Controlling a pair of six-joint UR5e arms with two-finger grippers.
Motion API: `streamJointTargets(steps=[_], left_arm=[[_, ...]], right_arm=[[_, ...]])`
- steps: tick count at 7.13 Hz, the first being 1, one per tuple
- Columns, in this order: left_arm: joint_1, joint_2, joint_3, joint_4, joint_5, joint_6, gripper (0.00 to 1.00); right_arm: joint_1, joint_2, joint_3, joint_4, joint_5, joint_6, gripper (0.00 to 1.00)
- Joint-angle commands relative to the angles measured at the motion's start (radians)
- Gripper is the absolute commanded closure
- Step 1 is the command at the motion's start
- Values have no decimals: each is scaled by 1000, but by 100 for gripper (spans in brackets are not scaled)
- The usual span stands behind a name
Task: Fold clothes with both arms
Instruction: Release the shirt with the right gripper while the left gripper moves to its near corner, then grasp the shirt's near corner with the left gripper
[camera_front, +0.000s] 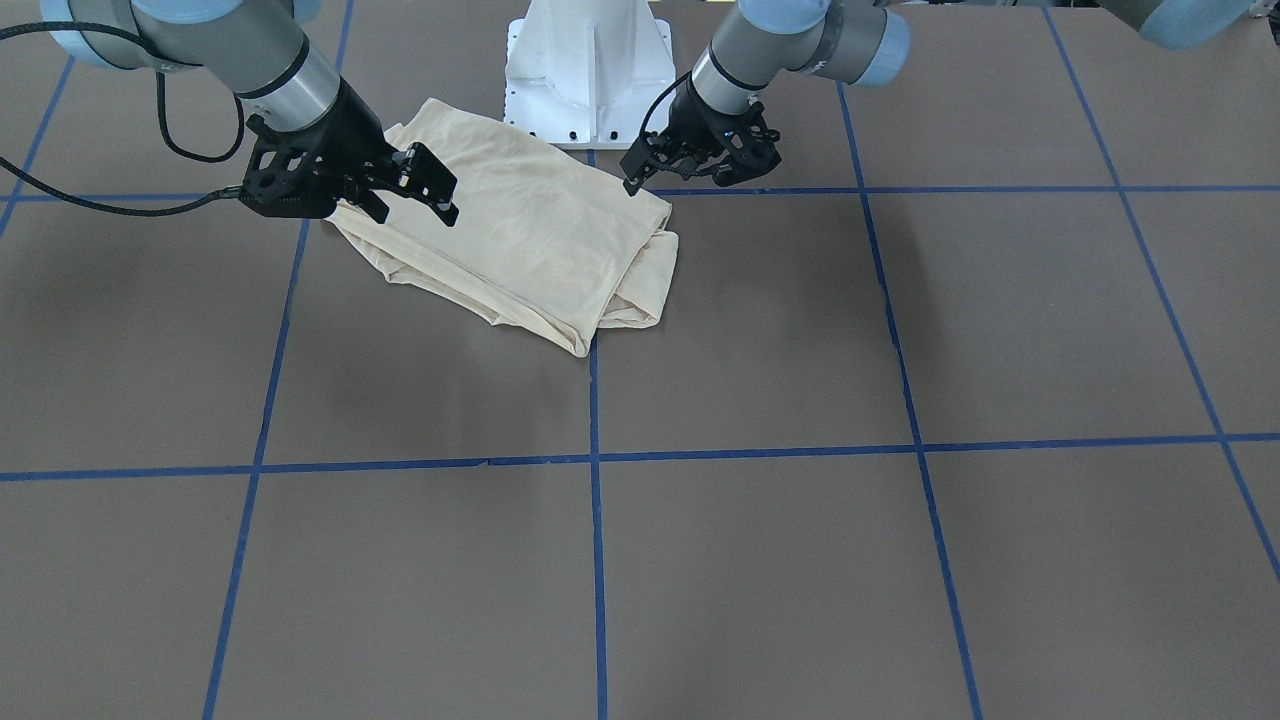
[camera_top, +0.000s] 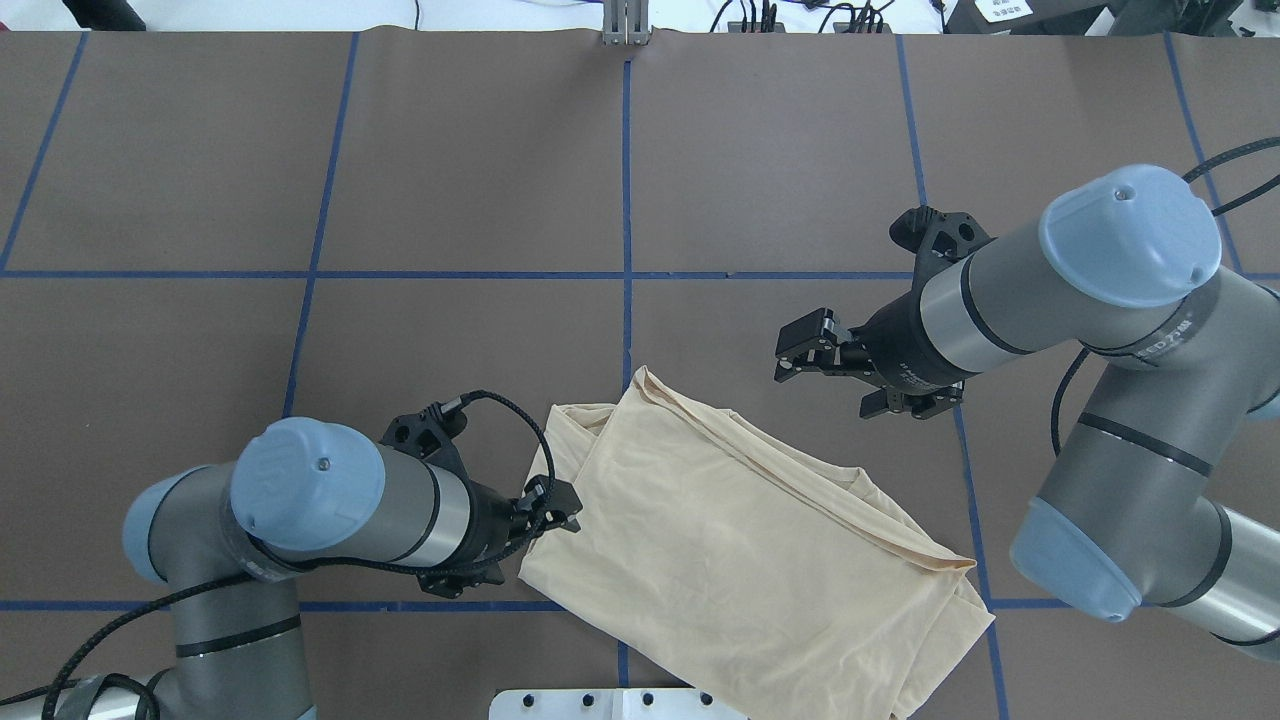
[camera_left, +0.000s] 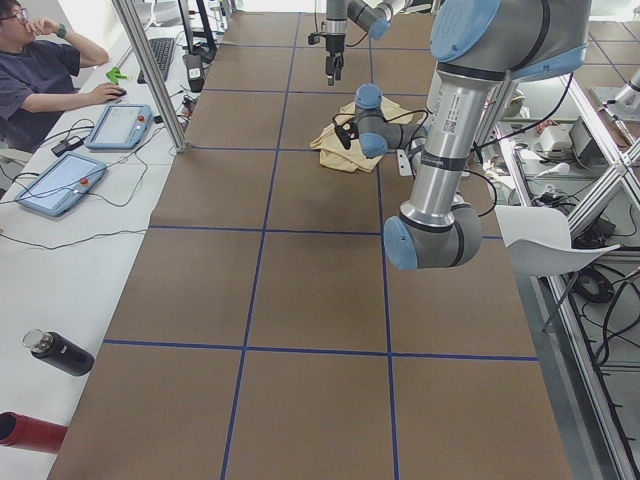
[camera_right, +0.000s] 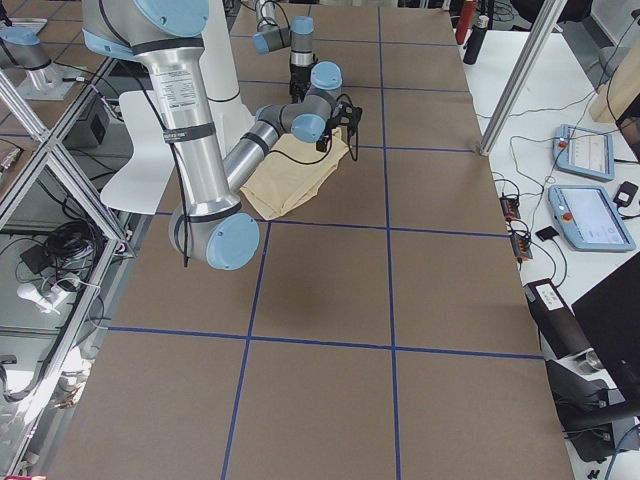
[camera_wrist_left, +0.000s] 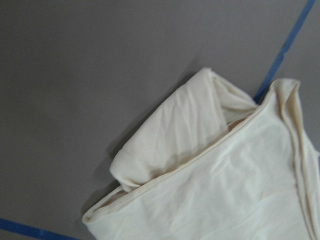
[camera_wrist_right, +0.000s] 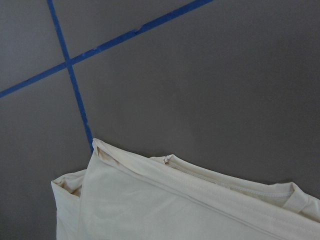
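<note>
The cream-yellow shirt (camera_top: 740, 540) lies folded in a rough rectangle on the brown table, just in front of the robot's base; its print is hidden. Its edges also show in the front view (camera_front: 530, 240), the left wrist view (camera_wrist_left: 210, 170) and the right wrist view (camera_wrist_right: 175, 200). My left gripper (camera_top: 555, 510) hovers at the shirt's left edge, jaws apart and holding nothing (camera_front: 680, 178). Over the table just beyond the shirt's far right side, my right gripper (camera_top: 785, 358) is open and empty (camera_front: 430, 195). Neither wrist view shows any fingers.
The white pedestal base (camera_front: 590, 70) stands right behind the shirt. Blue tape lines (camera_front: 597, 560) grid the table. In the exterior left view a person (camera_left: 40, 70) sits at a side desk with tablets (camera_left: 55, 182), and a dark bottle (camera_left: 60, 352) lies nearby.
</note>
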Motion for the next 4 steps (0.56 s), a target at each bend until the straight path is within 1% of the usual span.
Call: streamJointTargets(steps=[1,3,4], left_arm=[[45,1,53,1,7,-6,1],[48,-4,95,1,8,-6,14],[50,-4,107,1,8,-6,19]], right_arm=[[-2,6,-6,0,-15,-6,0],[-4,9,-12,0,-25,-6,0],[-5,11,-12,0,-25,-6,0]])
